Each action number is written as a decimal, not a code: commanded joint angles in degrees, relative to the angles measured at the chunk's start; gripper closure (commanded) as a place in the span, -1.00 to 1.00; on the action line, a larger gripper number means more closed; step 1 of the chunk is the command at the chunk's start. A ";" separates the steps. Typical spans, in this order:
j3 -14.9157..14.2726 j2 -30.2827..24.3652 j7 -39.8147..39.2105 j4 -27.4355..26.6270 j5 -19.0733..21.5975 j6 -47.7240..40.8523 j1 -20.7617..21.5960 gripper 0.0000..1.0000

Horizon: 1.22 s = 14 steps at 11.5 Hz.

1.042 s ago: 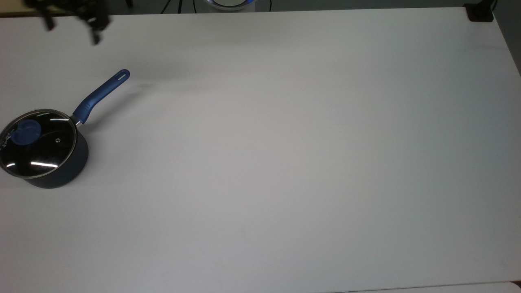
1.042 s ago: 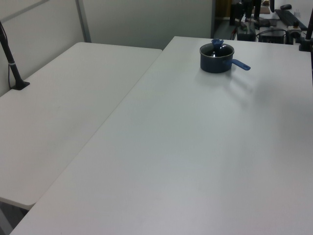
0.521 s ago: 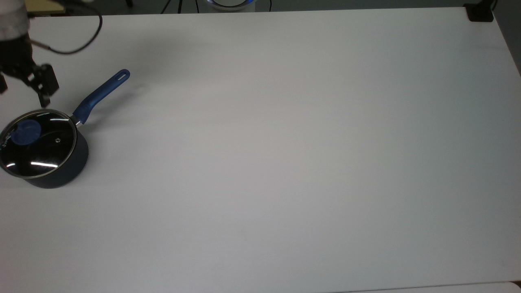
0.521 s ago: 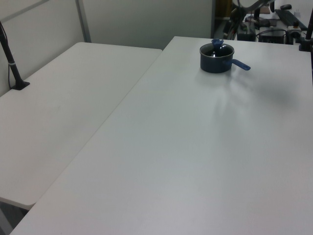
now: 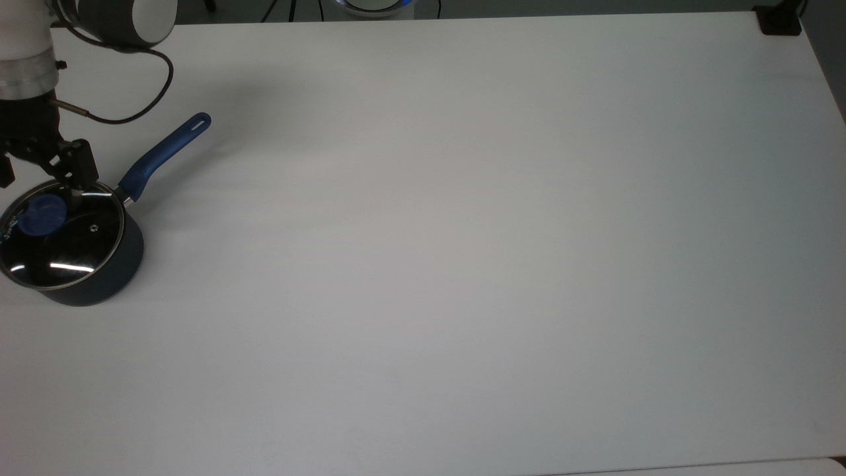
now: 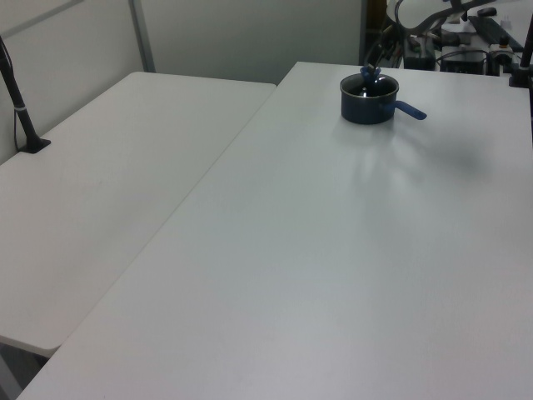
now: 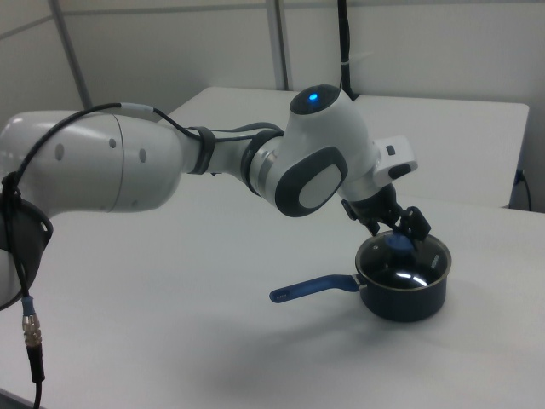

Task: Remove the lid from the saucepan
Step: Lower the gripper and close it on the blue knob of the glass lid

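The saucepan is a dark navy pot at the top view's left edge, its long blue handle pointing up and right. The glass lid sits on it, with its blue knob off toward the left. My gripper hangs just above the knob, open, one finger over the lid's rim and the other at the frame's edge. In the right view the gripper straddles the knob over the saucepan. The left view has the saucepan at the far end of the table.
The white table stretches wide to the top view's right of the pan. A black clamp sits at its far right corner. In the left view a second table adjoins on the left, with a black post.
The arm has come down from the top view's upper left to the pan. The gripper now hangs over the lid's knob. Pan and lid have not moved.
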 commanded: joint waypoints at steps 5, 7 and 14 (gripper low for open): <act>-0.13 2.92 -0.42 0.74 6.16 6.78 0.10 -0.87; -0.13 3.01 -1.04 0.65 6.16 7.14 0.10 -0.69; 0.13 1.88 -0.95 0.82 6.25 6.44 0.28 0.13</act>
